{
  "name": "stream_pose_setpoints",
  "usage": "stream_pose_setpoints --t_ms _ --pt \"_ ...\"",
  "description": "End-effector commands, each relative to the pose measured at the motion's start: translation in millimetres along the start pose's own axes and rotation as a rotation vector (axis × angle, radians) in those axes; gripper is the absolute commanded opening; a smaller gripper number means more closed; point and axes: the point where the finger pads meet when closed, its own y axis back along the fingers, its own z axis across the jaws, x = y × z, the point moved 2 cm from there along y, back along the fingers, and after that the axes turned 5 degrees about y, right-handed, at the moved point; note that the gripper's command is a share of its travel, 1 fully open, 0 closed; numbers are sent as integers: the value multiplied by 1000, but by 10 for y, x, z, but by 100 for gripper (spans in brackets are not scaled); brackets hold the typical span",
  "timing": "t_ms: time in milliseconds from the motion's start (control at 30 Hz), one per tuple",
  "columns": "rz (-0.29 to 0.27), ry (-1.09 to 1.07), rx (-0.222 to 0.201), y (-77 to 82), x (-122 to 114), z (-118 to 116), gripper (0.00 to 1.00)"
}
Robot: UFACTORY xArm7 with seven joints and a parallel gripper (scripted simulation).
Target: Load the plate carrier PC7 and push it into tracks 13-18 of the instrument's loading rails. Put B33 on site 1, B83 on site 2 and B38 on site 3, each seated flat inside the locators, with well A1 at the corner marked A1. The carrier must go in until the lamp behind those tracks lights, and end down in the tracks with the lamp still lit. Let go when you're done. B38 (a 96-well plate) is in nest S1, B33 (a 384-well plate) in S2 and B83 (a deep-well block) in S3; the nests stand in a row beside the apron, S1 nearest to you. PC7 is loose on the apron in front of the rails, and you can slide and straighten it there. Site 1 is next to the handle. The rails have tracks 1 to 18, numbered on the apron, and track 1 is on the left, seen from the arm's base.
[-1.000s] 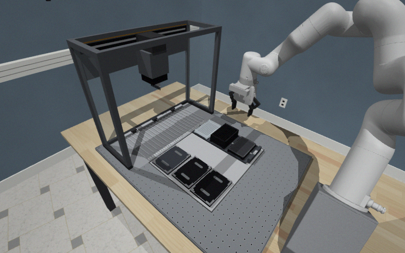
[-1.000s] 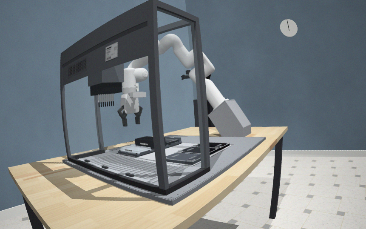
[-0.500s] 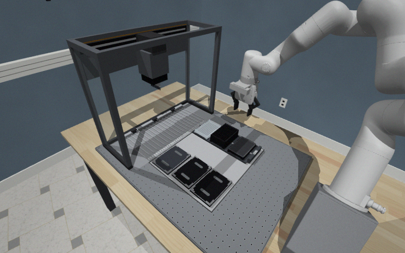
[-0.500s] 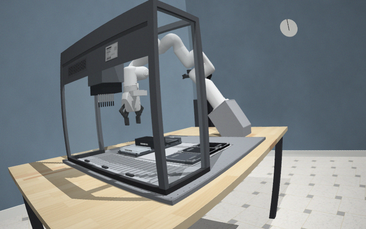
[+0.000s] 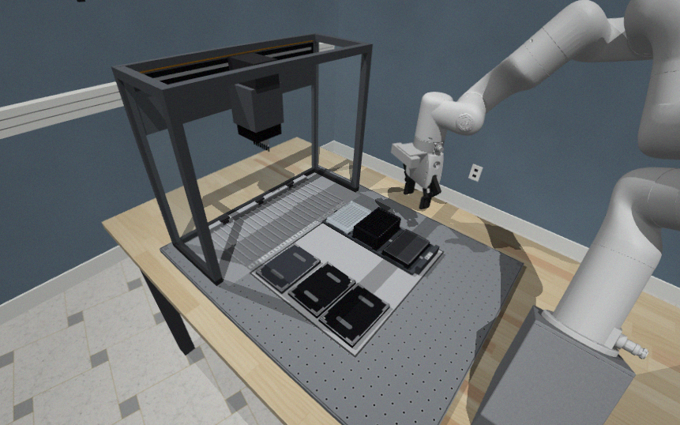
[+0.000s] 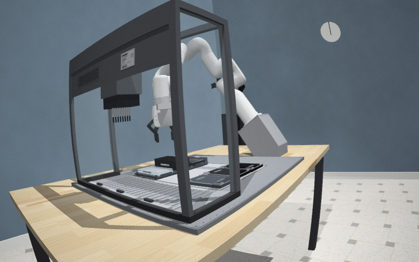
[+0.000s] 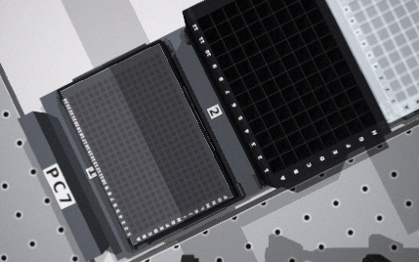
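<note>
From the top view, my claw [image 5: 422,191] hangs open and empty, above and beyond the carrier PC7 [image 5: 426,257] on the apron, which holds three plates; the three nests [image 5: 321,287] stand vacant. From the exterior view, the deep-well block [image 6: 168,160] stands tallest. At my wrist, I read "PC7" on the handle [image 7: 57,186]; the 384-well plate [image 7: 145,142] lies beside it and "2" marks the next site.

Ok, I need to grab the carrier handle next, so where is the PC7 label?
In the wrist view the PC7 label sits at lower left on the carrier's handle, just left of the dark 384-well plate on site 1.
</note>
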Motion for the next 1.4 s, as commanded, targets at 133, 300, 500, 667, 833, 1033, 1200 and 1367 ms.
stream_pose_setpoints --t_ms 133,300,500,667,833,1033,1200,1367 --pt "-7 -272 -25 12 84 -387 82" --pt "-6 -372 -26 9 115 -534 82" --pt "-3 -572 -26 1 175 -828 82" --pt "-1 -739 -26 -5 226 -1073 82" --pt "0 -839 -27 -9 256 -1220 82" --pt "3 -1039 -27 -17 316 -1514 82" --pt "4 -1110 -27 -18 327 -1565 82" --pt "4 -1110 -27 -18 327 -1565 82"
